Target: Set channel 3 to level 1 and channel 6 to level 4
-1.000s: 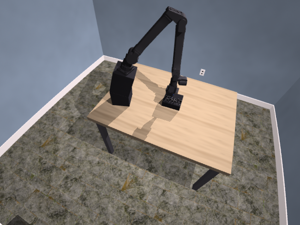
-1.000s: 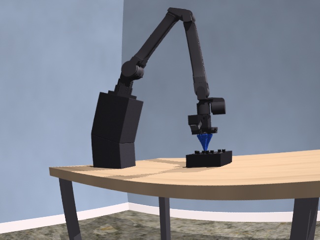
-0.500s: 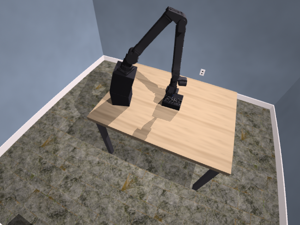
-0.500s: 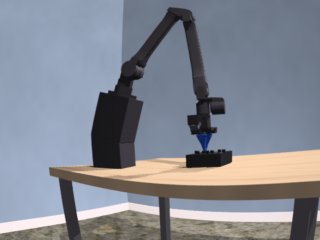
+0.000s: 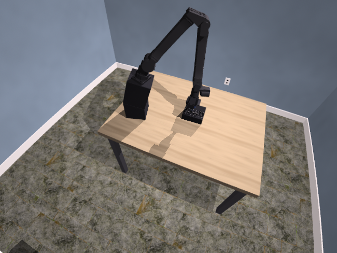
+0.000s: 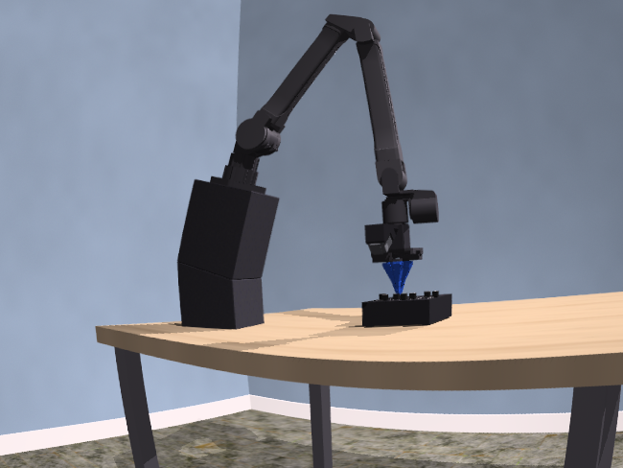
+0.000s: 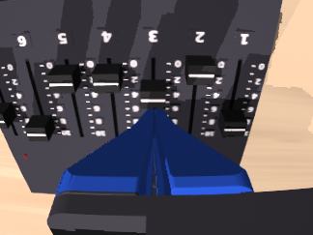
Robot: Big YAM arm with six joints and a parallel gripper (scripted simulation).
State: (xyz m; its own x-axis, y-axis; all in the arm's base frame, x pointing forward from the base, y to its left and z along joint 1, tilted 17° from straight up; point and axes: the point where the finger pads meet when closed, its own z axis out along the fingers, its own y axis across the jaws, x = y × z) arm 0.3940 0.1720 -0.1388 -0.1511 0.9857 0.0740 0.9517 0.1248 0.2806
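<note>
Wrist view: My smooth blue gripper (image 6: 399, 292) (image 7: 154, 117), tapered and closed on nothing, points at channel 3's blocky black fader (image 7: 153, 94), between neighboring caps (image 7: 106, 78) (image 7: 201, 71).

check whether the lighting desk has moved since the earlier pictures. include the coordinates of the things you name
No, the lighting desk (image 5: 192, 117) (image 6: 395, 313) (image 7: 48, 170) shows no visible shift either way: against the wooden table's edge (image 5: 190, 174) (image 6: 403, 373), it sits in the same place in the top and exterior views.
</note>
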